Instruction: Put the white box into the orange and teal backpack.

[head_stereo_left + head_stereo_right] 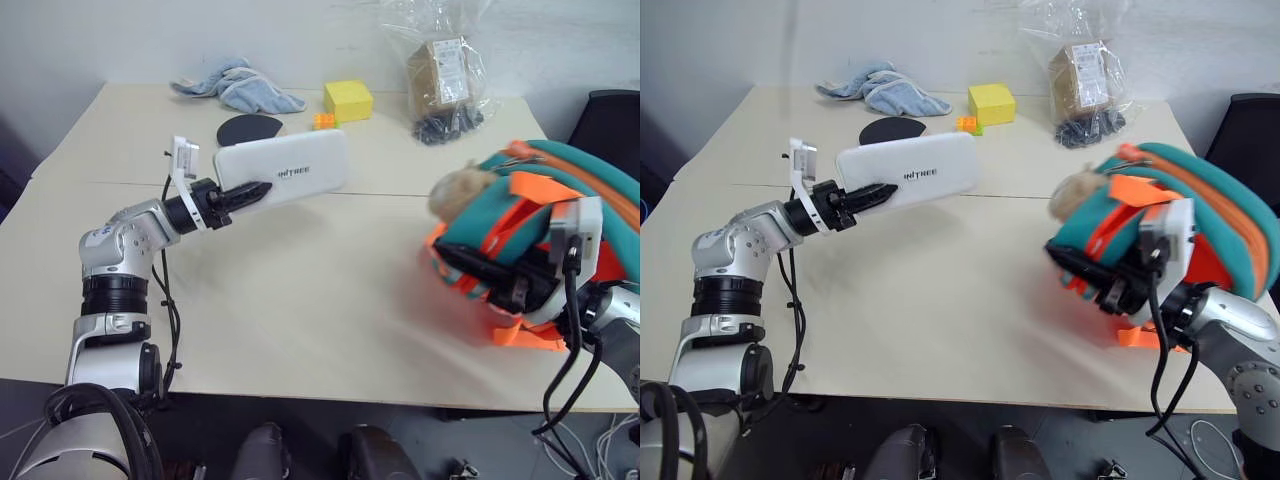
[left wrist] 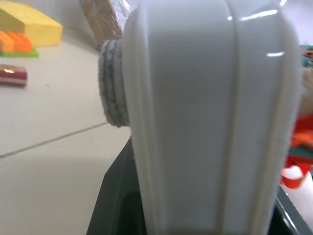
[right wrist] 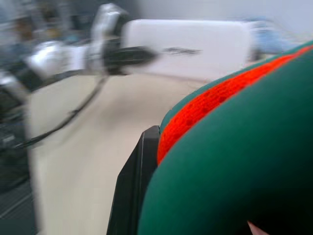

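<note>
Table: the beige table [image 1: 300, 300] has a seam across its middle and stands against a white wall.
Far edge: blue cloth [image 1: 240, 88], black disc [image 1: 248, 128], yellow cube [image 1: 348, 100], clear bag [image 1: 445, 75].
Left gripper [image 1: 255, 192]: clamps the white box [image 1: 285, 170], level above the table.
Right gripper [image 1: 470, 275]: closed on the orange and teal backpack [image 1: 560, 210], raised at the right edge.

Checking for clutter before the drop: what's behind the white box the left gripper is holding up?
Behind the white box: a black disc, partly covered by it, small orange blocks and a yellow cube.
</note>
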Controlling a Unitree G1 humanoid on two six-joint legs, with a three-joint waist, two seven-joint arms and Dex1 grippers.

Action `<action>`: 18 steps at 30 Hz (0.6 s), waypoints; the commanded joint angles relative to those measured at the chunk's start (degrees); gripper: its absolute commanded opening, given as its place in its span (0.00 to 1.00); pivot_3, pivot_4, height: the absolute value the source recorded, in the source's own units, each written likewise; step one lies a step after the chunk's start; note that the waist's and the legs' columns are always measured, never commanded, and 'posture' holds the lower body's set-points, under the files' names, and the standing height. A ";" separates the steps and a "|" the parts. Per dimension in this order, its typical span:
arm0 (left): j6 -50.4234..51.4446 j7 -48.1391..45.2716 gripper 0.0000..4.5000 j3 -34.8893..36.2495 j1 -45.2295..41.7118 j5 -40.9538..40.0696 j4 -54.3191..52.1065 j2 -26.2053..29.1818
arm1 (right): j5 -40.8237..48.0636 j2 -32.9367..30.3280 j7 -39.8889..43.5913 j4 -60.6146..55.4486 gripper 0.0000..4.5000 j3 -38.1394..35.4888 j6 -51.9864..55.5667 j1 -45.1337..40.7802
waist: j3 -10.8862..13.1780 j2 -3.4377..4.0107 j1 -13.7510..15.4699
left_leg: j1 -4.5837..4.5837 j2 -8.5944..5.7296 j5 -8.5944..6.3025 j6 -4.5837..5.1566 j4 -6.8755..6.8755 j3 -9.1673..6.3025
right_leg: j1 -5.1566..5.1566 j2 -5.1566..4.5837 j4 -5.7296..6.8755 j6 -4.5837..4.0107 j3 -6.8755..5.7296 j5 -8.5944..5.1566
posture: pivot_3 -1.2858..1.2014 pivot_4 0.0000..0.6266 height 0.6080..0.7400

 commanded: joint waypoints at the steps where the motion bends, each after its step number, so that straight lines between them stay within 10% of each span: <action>1: -0.95 -3.63 0.29 1.55 -2.72 -1.72 -1.42 2.10 | 6.37 -5.08 5.76 -5.75 0.01 1.13 1.90 -2.23 | 0.03 0.00 -0.02 | 0.00 0.00 -0.01 0.01 0.00 0.00 | 0.01 0.00 0.00 0.00 -0.01 0.00 | 0.52 0.24 1.00; 11: 12.68 -19.80 0.29 4.49 -6.86 -15.27 -9.40 8.31 | 8.93 -13.35 13.80 -1.87 0.01 -2.25 4.58 1.60 | 0.38 -0.46 0.06 | -0.05 -0.06 -0.05 0.08 0.08 -0.08 | 0.10 -0.13 -0.15 0.00 -0.10 0.00 | 0.52 0.24 1.00; 18: 1.97 -23.52 0.29 -1.68 -9.59 -7.31 -6.02 8.71 | 12.02 -13.83 14.10 -1.11 0.01 -4.18 5.21 2.75 | 0.38 -0.46 0.14 | -0.04 -0.06 -0.05 0.09 0.15 -0.10 | 0.11 -0.11 -0.11 0.00 -0.11 0.00 | 0.52 0.24 1.00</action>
